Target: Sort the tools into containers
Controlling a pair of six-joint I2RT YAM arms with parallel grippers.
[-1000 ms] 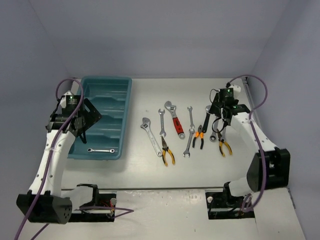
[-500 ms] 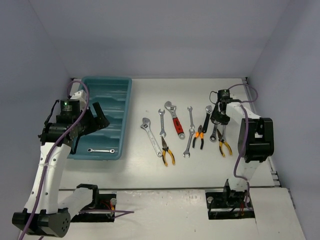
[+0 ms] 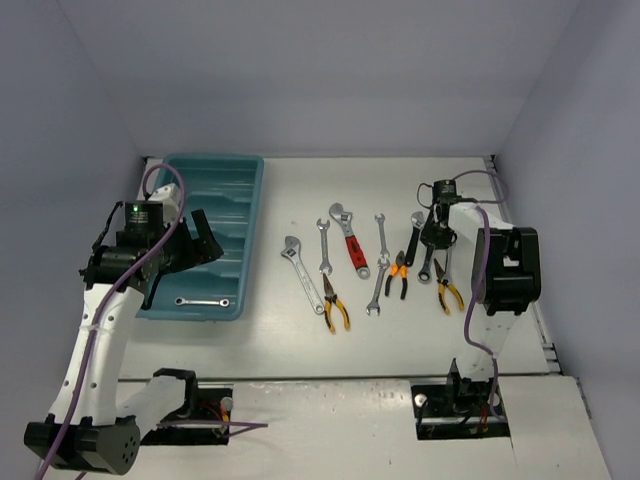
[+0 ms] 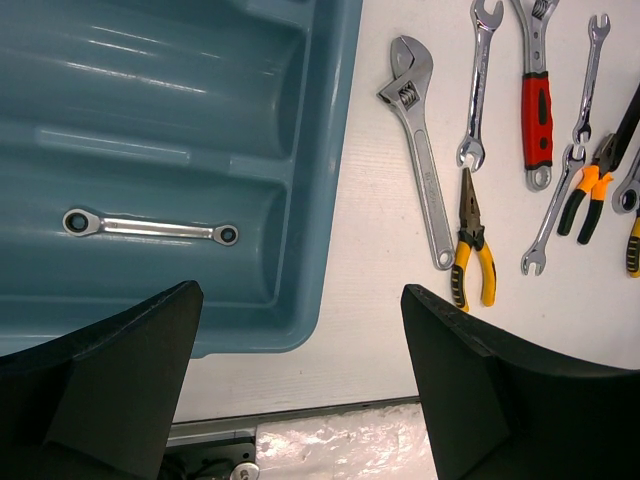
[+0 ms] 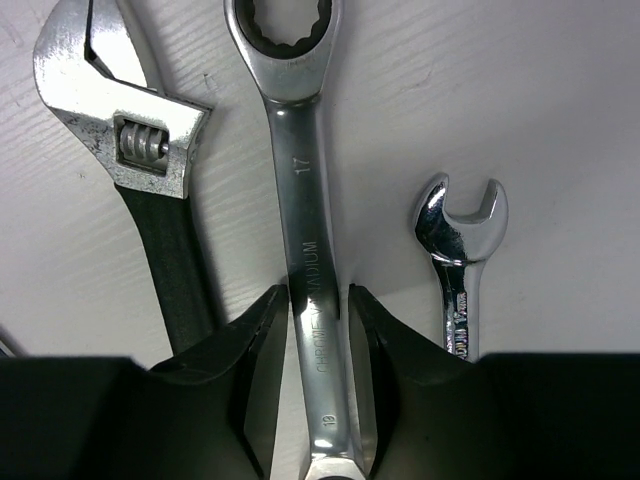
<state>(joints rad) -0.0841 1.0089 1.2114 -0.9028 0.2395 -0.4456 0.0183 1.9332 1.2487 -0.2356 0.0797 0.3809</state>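
Note:
The teal tray (image 3: 255,225) lies at the left, with one small ring wrench (image 3: 200,300) in its nearest compartment, also seen in the left wrist view (image 4: 150,227). My left gripper (image 4: 302,288) is open and empty, above the tray's near right corner (image 4: 300,330). My right gripper (image 5: 318,292) is down on the table, its jaws closed on the shaft of a chrome ring wrench (image 5: 300,200) that lies flat. In the top view the right gripper (image 3: 434,240) is over the right end of the tool row.
Loose on the table lie a silver adjustable wrench (image 3: 302,272), a red-handled wrench (image 3: 352,240), several plain wrenches, yellow pliers (image 3: 335,305) and orange pliers (image 3: 400,272). A black-handled adjustable wrench (image 5: 130,130) and a small open-end wrench (image 5: 460,250) flank the gripped one.
The right arm has folded forward and brought its gripper down onto the ring wrench. The left gripper has risen and shifted slightly right over the tray.

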